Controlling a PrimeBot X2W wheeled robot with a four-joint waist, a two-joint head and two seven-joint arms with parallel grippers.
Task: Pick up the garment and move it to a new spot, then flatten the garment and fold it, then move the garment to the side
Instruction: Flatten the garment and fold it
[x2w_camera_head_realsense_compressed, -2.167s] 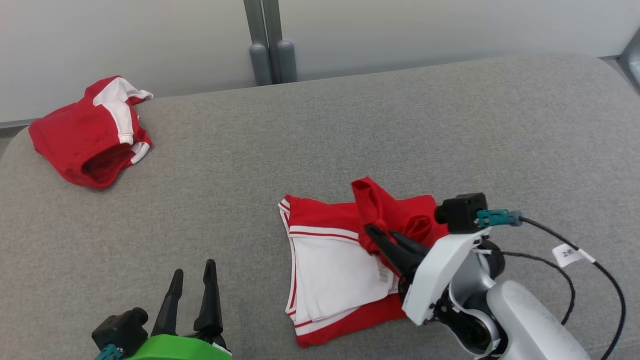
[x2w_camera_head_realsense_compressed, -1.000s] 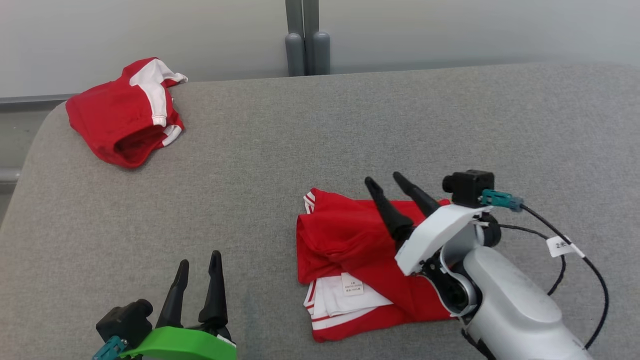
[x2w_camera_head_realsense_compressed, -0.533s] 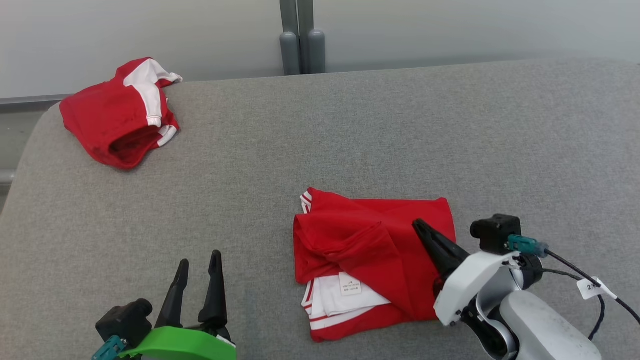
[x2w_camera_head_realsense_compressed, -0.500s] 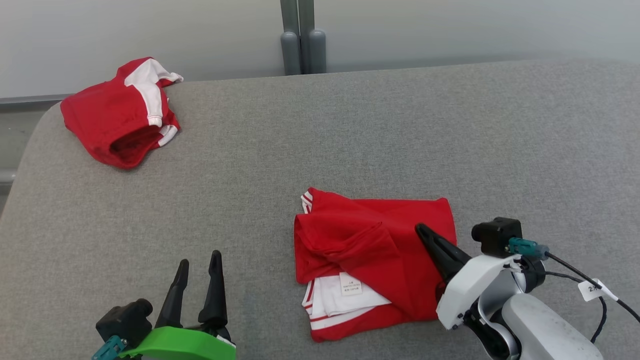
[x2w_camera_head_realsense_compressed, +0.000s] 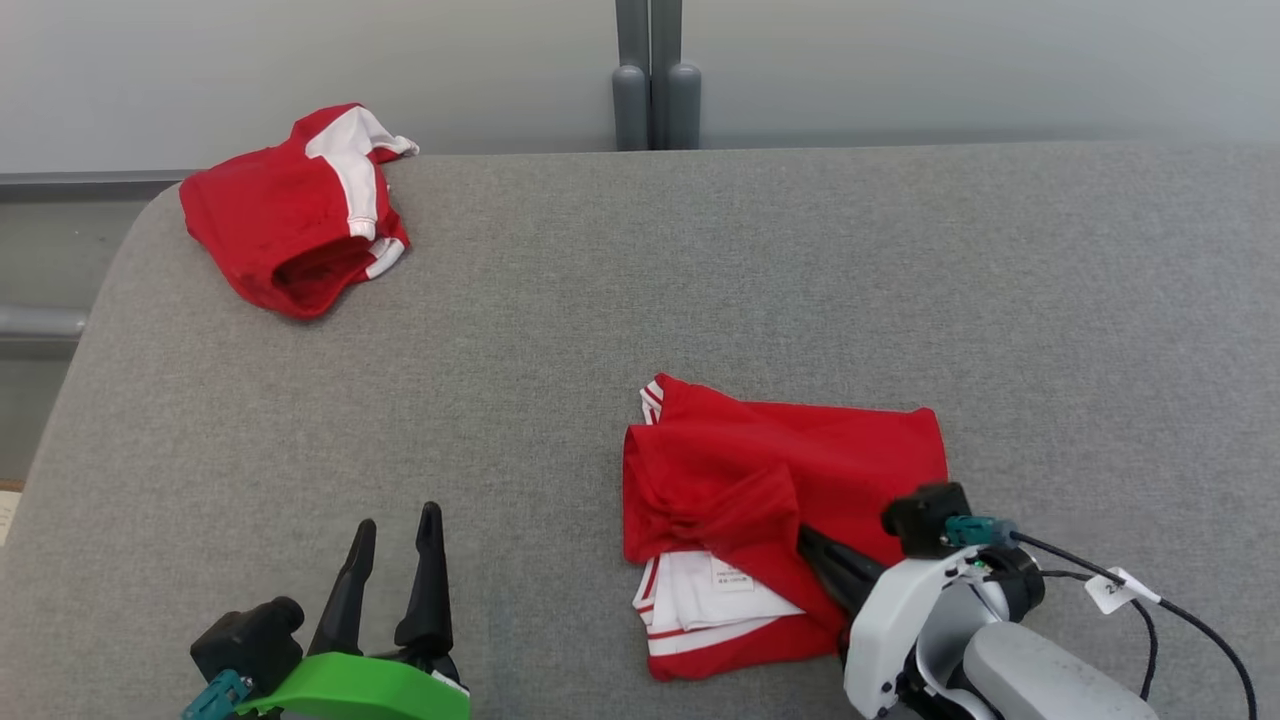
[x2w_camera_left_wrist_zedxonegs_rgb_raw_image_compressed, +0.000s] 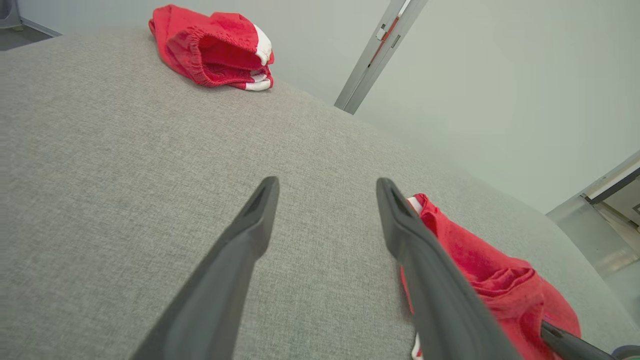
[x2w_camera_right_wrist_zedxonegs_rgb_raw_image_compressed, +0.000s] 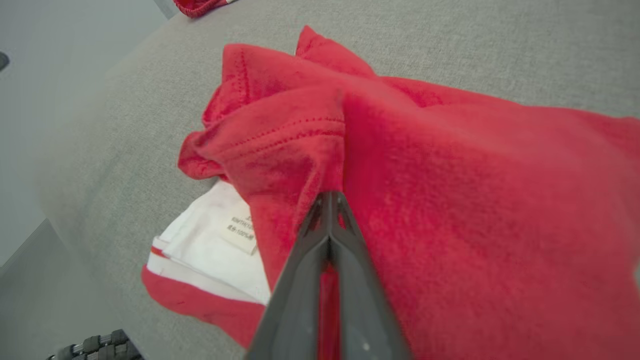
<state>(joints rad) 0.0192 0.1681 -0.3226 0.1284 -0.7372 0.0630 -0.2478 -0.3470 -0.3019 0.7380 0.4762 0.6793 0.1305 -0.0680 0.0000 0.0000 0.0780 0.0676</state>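
Note:
The garment (x2w_camera_head_realsense_compressed: 800, 465) is a red top with white trim, lying roughly folded on the grey padded surface (x2w_camera_head_realsense_compressed: 700, 280), with a white panel and label showing at its near left corner. My right gripper (x2w_camera_head_realsense_compressed: 806, 537) is shut, its joined fingertips resting on the red cloth near the garment's near edge. In the right wrist view the right gripper (x2w_camera_right_wrist_zedxonegs_rgb_raw_image_compressed: 329, 196) lies on top of the garment (x2w_camera_right_wrist_zedxonegs_rgb_raw_image_compressed: 450, 200), and no fold shows between the fingers. My left gripper (x2w_camera_head_realsense_compressed: 396, 518) stands open over bare surface, well to the garment's left. In the left wrist view the left gripper (x2w_camera_left_wrist_zedxonegs_rgb_raw_image_compressed: 327, 182) is empty, with the garment (x2w_camera_left_wrist_zedxonegs_rgb_raw_image_compressed: 500, 280) at the right.
A second red and white garment (x2w_camera_head_realsense_compressed: 290, 215) lies crumpled at the far left corner, also seen in the left wrist view (x2w_camera_left_wrist_zedxonegs_rgb_raw_image_compressed: 215, 45). The surface rounds off at its left edge (x2w_camera_head_realsense_compressed: 90, 330). A grey post (x2w_camera_head_realsense_compressed: 655, 80) stands behind the far edge, against a pale wall.
The head camera has shifted. My right gripper, open a second ago, has shut and come down onto the garment's near part. The left gripper has moved a little.

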